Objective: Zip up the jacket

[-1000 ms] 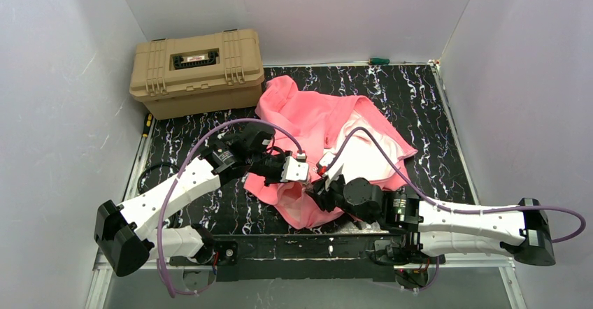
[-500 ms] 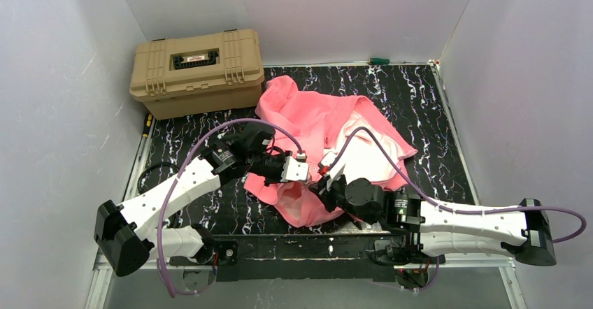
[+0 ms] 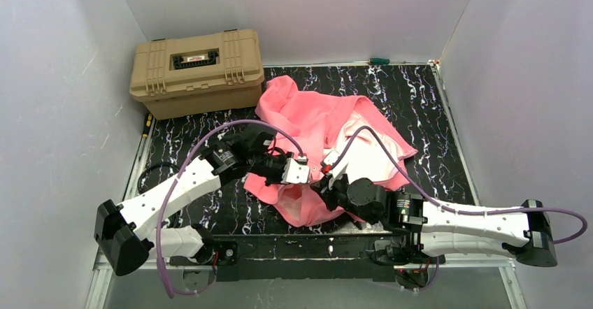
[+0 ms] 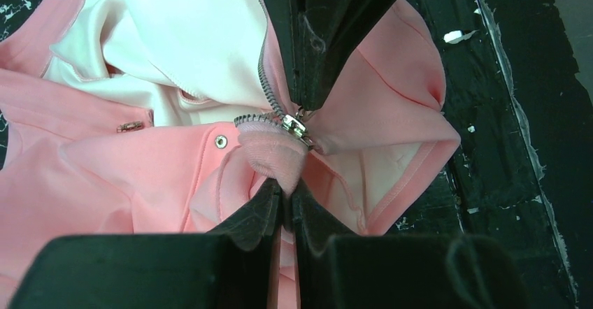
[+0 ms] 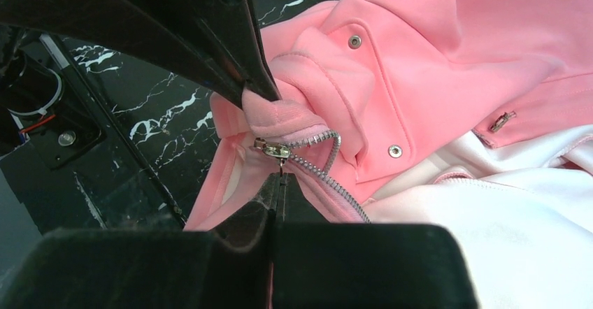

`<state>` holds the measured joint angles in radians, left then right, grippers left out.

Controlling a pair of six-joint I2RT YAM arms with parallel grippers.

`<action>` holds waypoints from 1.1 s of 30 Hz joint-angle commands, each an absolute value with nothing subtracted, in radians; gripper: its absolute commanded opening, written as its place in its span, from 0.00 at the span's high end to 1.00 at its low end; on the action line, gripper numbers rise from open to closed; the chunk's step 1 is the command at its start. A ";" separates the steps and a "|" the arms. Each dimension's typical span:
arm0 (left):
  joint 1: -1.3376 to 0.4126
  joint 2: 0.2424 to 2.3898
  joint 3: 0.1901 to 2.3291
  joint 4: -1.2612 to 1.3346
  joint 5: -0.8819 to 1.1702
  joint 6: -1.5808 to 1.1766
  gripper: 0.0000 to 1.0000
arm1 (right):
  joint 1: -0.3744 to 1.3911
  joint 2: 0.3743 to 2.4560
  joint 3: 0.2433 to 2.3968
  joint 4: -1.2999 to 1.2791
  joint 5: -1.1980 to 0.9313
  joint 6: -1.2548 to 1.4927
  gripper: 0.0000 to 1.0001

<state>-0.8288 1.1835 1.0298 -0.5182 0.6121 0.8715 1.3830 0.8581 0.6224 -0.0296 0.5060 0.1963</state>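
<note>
1. Since a second ago, the right arm has edged rightward away from its partner, and the right pincer [image 3: 327, 183], then part open, has drawn closed. Left arm, jacket [image 3: 318, 117] and case sit as before.
2. Jacket lies crumpled mid-bench [image 3: 419, 99], salmon side up. Pale lining [image 3: 367, 152] is exposed on its right half, and the near hem reaches toward the arm bases.
3. Left pincer [image 4: 283, 189]: fingers pressed together on a bunched fold of pink fabric at the bottom end of the zipper. The fold bulges out just past the tips.
4. Right pincer, seen in its own wrist view [image 5: 280, 178]: closed, tips right against the zipper slider [image 5: 273, 148]. A thin pull runs from the slider into the tips, so it looks pinched there.
5. In the left wrist view the right pincer's fingers [image 4: 315, 57] come down from above onto the slider [image 4: 295, 123]. The two pincers are tip to tip, with only the slider and the fold between them.
6. Zipper teeth [image 4: 261, 78] run up from the slider along the lining edge; the front is open above it.
7. One snap stud [image 4: 221, 141] shows on the pocket flap beside the fold.
8. Tan case [image 3: 196, 71] stands at the far left corner, lid down, just beside the jacket's hood end.
</note>
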 commanded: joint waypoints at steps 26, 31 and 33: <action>-0.916 1.095 0.994 -0.595 0.629 1.092 1.00 | 0.947 0.913 0.725 -0.112 -0.187 0.268 0.99; -0.928 1.130 1.007 -0.579 0.494 1.018 0.86 | 0.942 0.923 0.750 -0.104 -0.240 0.275 0.99; -0.928 1.135 1.002 -0.523 0.435 0.957 0.75 | 0.942 0.921 0.750 -0.101 -0.247 0.279 0.99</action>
